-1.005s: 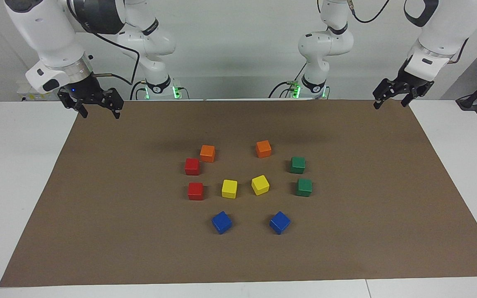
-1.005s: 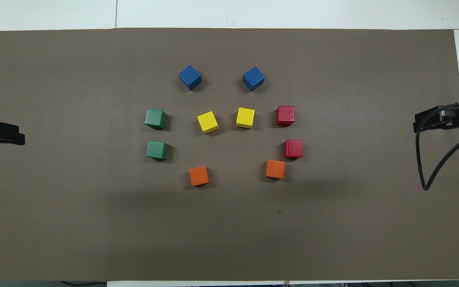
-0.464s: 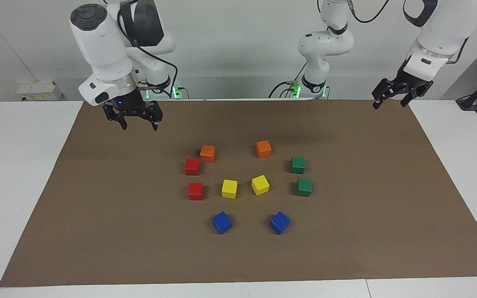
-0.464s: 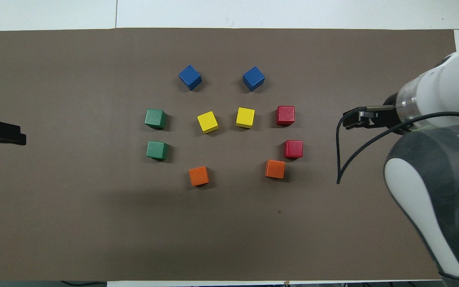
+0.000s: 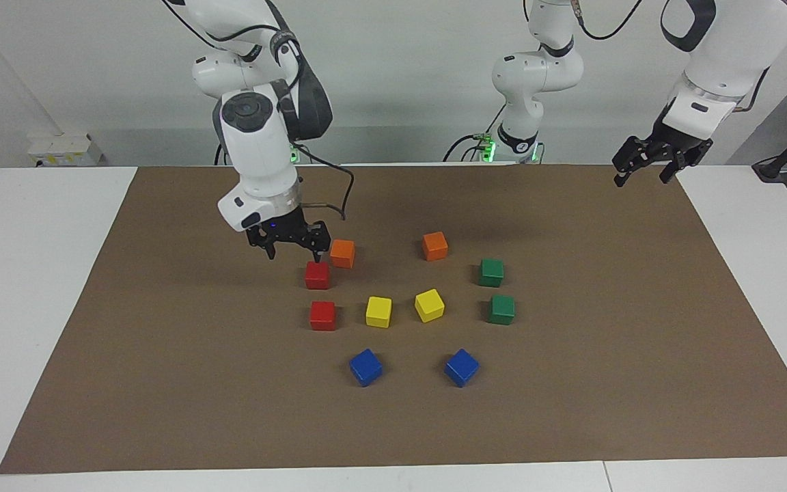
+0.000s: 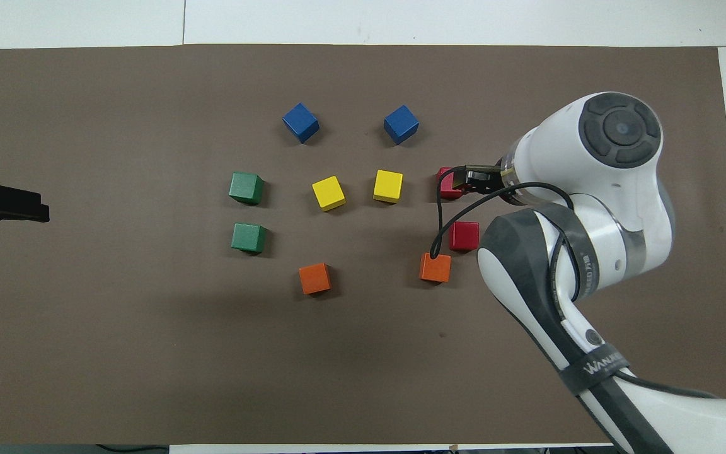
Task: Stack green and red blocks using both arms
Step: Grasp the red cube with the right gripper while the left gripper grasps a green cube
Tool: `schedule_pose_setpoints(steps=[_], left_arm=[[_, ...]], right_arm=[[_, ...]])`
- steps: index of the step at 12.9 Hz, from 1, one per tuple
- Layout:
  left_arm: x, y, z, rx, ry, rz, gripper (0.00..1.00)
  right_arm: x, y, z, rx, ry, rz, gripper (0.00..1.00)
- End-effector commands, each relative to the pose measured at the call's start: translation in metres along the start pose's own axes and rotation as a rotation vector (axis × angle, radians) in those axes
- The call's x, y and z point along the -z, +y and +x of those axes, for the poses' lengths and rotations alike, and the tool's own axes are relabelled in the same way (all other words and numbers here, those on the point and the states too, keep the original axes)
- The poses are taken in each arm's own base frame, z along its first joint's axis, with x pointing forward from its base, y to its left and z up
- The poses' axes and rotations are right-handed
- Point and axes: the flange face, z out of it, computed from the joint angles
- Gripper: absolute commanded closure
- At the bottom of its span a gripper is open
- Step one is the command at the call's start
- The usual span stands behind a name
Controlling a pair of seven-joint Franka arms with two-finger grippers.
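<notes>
The right gripper point(image 5: 294, 254) hangs well above the cubes toward the right arm's end of the brown paper mat point(image 5: 161, 383), its jaws spread wide and holding nothing. In the overhead view its black body point(image 6: 473, 180) and the white right arm point(image 6: 590, 189) hide part of the farther glossy red cube point(image 6: 445, 192). The arm's black cable point(image 6: 438, 221) loops across the orange cube next to the red pair point(image 6: 435, 270).

From the facing view one fingertip point(image 5: 316, 256) seems to come down to the top edge of the nearer glossy red cube point(image 5: 317, 275), just beside that orange cube point(image 5: 342, 253). It does not touch the red cube. The farther red cube point(image 5: 322, 316) sits free on the mat.

The left gripper point(image 5: 641, 172) waits over the middle of the mat's left-arm end, jaws apart and empty. It is cut off by the overhead frame's edge point(image 6: 7, 205).

The two dark green glossy cubes, nearer point(image 5: 491, 272) and farther point(image 5: 501, 309), stand apart from each other on the mat toward the left arm's end, unstacked and uncovered. Between the green and red pairs lie two yellow cubes point(image 5: 378, 311) point(image 5: 429, 305). A second orange cube point(image 5: 435, 245) lies nearer the robots than these. Two blue cubes point(image 5: 365, 367) point(image 5: 462, 367) lie toward the mat's edge farthest from the robots. All ten cubes sit singly around the mat's middle. The white table point(image 5: 24, 273) shows past the mat's edges.
</notes>
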Motion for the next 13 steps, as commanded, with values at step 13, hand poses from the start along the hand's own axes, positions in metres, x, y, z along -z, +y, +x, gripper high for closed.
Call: schedule_pose_setpoints(steps=[13], left_arm=[[-0.207,0.18,0.007,-0.31,-0.028,-0.009,0.0]], right_arm=[[-0.074,0.007,-0.041,0.058,0.007,0.012,0.02]])
